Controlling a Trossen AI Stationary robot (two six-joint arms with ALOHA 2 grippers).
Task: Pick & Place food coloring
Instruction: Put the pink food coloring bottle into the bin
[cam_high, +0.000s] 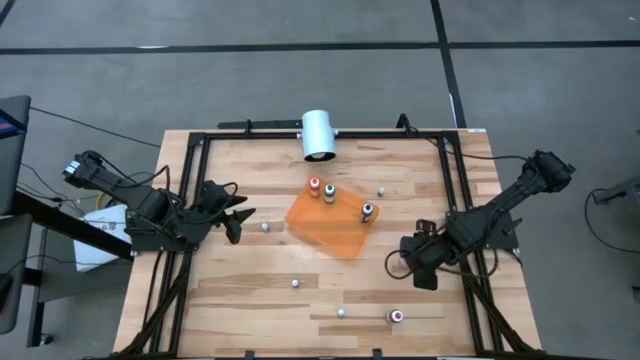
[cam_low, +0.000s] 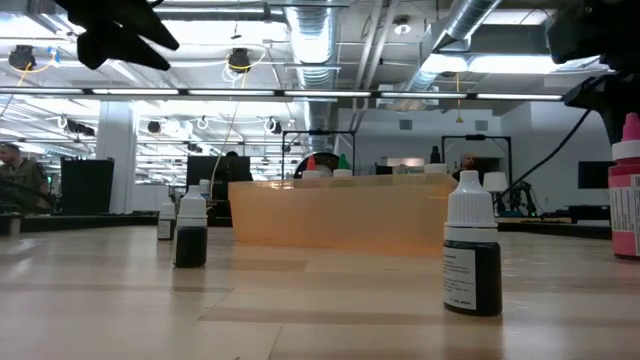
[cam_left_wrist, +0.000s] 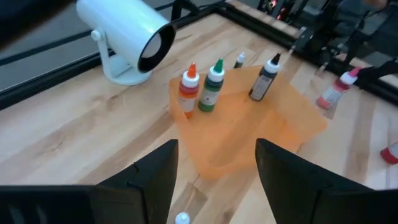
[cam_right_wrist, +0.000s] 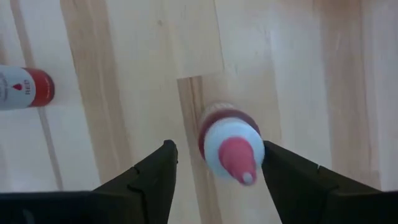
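Wooden table (cam_high: 250, 290): right gripper (cam_right_wrist: 214, 165) points down, jaws straddling pink-capped bottle (cam_right_wrist: 229, 144)

even, bright overhead light falls on the pale wooden bench (cam_high: 320, 290), with only soft, short shadows. in the low view, ceiling strip lights (cam_low: 200, 92) glare and the near pink-topped bottle (cam_low: 627, 190) is cut off by the right edge. in the right wrist view, the pink-capped bottle (cam_right_wrist: 229, 146) smears out of focus.
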